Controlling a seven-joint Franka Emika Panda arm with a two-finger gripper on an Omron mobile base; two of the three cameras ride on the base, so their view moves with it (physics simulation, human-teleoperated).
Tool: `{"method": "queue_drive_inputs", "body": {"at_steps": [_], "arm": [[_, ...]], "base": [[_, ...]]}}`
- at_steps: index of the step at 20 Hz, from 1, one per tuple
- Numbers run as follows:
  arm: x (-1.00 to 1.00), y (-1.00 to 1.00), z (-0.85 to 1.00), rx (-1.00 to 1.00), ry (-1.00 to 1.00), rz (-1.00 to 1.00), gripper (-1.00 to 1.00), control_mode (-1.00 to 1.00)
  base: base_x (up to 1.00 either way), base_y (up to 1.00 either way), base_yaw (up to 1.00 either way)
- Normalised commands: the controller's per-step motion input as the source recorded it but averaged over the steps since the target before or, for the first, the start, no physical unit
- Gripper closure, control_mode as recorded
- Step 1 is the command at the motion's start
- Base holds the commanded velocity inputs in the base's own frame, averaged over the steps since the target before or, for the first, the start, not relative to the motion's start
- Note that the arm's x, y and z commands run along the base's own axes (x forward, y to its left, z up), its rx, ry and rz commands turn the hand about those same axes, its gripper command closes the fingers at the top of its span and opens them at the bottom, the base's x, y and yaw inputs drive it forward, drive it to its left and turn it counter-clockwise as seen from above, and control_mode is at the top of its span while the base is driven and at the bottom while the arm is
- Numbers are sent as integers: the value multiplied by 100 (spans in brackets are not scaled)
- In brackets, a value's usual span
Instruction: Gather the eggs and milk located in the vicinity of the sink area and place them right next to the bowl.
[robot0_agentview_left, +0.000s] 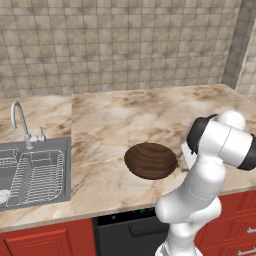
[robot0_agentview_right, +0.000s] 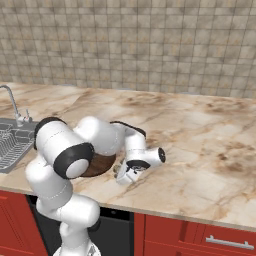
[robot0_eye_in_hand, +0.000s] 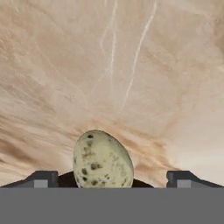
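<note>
A speckled pale olive-tan egg (robot0_eye_in_hand: 103, 162) lies on the marble counter, midway between the two spread fingertips (robot0_eye_in_hand: 42, 178) of my gripper (robot0_eye_in_hand: 111, 178). The jaws stand wide apart and do not touch it. In the right base view the gripper (robot0_agentview_right: 120, 176) points down at the counter just right of the dark-brown wooden bowl (robot0_agentview_right: 102, 164). The same bowl (robot0_agentview_left: 150, 160) sits near the counter's front edge in the left base view, with my arm bent over its right side. The milk is out of view.
The steel sink (robot0_agentview_left: 62, 172) with its wire dish rack (robot0_agentview_left: 30, 175) and curved chrome faucet (robot0_agentview_left: 20, 120) lies at the far left. A tiled wall runs behind the counter. Red cabinet fronts (robot0_agentview_right: 200, 237) are below the front edge.
</note>
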Motion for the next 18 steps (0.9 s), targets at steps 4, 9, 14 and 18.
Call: {"method": "queue_drive_inputs", "body": {"at_steps": [4, 9, 14, 18], "arm": [[-36, 0, 55, 0, -2, 0, -100, -100], [-38, 3, 82, 0, -11, 0, -100, -100], [-42, 21, 81, -4, -19, 2, -100, -100], [-32, 28, 80, -11, -24, 10, -100, -100]], "base": [[0, 0, 0], [0, 0, 0], [0, 0, 0], [0, 0, 0]]}}
